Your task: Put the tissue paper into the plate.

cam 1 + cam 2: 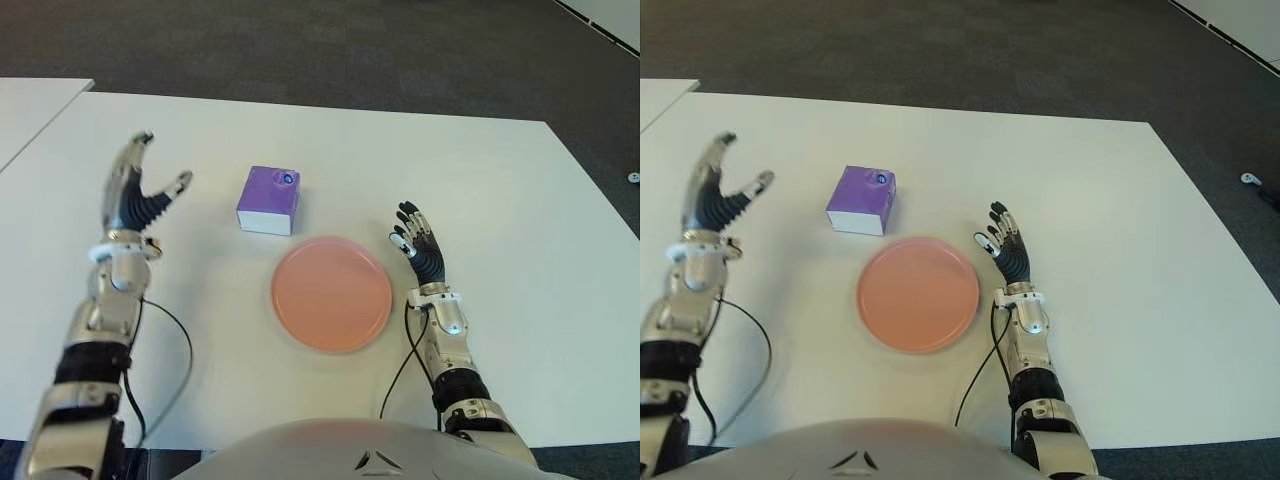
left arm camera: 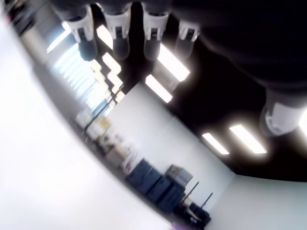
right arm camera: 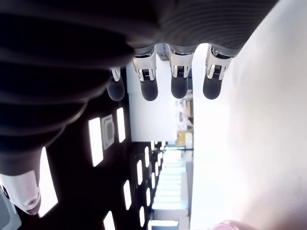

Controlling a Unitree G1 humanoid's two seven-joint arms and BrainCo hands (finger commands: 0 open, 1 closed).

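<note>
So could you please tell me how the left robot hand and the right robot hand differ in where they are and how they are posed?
The left robot hand shows left of the purple tissue box, thumb spread wide; the right robot hand shows just right of the pink plate, fingers closer together. The left shows farther up the white table than the right. Both are open and hold nothing.
</note>
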